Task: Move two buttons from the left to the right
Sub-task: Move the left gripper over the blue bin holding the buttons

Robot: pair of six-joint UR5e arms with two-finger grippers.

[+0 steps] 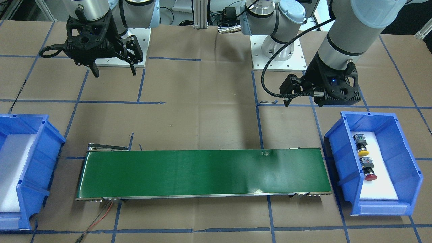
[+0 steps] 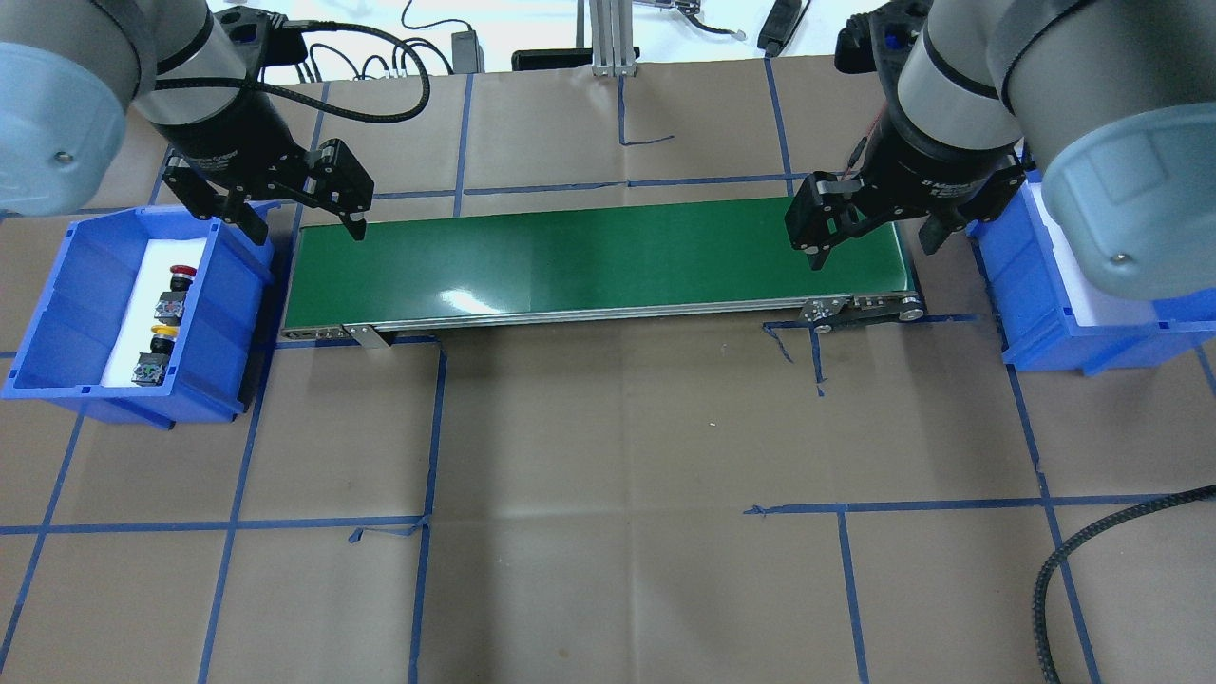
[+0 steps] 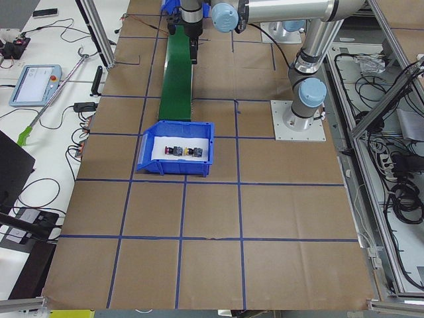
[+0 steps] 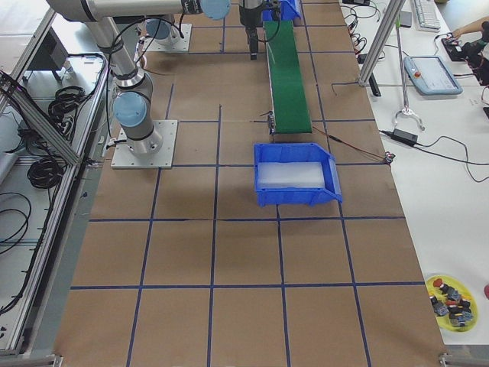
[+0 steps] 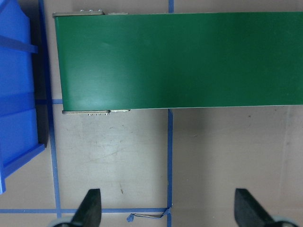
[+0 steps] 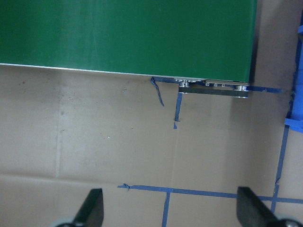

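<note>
1. The yellow button (image 1: 361,145) and the red button (image 1: 368,169) lie side by side in the left blue bin (image 1: 410,175).
2. The left gripper (image 2: 306,228) hovers near the conveyor belt (image 2: 589,256), fingers spread wide and empty.
3. The right gripper (image 2: 869,252) is likewise wide and empty.

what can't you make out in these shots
right bin: in the overhead view the right arm covers most of its inside; the front-facing view's edge cuts it off.
yellow button and red button: markings on their blocks too small in every view.
yellow dish: exterior right view, its contents too small to name.
</note>
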